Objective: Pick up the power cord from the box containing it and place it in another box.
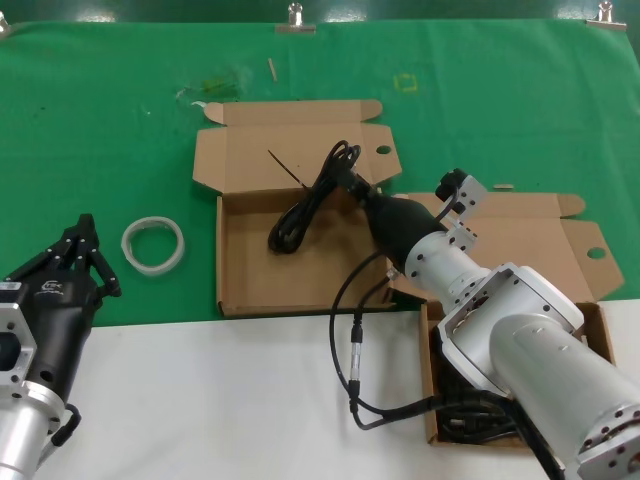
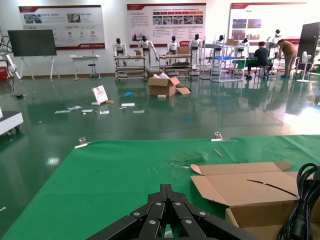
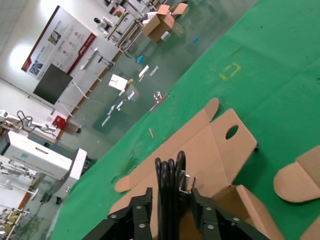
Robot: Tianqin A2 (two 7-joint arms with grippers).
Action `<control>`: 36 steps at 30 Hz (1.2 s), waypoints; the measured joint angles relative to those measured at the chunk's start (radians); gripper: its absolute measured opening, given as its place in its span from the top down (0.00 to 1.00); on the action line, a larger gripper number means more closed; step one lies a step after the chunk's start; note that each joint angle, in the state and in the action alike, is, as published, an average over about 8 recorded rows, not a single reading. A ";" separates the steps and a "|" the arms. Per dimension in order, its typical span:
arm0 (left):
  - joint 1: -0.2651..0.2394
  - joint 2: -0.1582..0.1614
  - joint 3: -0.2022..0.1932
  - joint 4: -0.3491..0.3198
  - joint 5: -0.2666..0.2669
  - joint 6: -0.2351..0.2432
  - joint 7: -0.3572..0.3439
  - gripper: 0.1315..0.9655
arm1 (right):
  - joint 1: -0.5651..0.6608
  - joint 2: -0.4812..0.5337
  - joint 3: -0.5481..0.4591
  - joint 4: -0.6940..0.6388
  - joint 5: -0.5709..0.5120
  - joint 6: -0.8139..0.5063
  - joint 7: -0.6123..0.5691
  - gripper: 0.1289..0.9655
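Pinching the power cord (image 3: 169,186): right fingers (image 3: 141,212).

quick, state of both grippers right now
Left gripper: shut, holding nothing, parked beside the table edge.
Right gripper: shut on the thin black looped power cord.

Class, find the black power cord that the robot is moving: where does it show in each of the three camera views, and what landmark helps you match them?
Head view: power cord hangs from the right gripper over the open box.
Left wrist view: cord at the right edge.
Right wrist view: cord between the fingers.
Shared landmark: the box lid.
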 joint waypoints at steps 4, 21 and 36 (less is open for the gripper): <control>0.000 0.000 0.000 0.000 0.000 0.000 0.000 0.99 | -0.028 0.000 0.058 0.046 0.001 0.006 -0.067 0.78; 0.000 0.000 0.000 0.000 0.000 0.000 0.000 0.99 | -0.394 0.025 0.411 0.700 -0.188 -0.001 -0.179 0.39; 0.000 0.000 0.000 0.000 0.000 0.000 0.000 0.98 | -0.536 0.066 0.492 0.949 -0.321 0.017 -0.180 0.12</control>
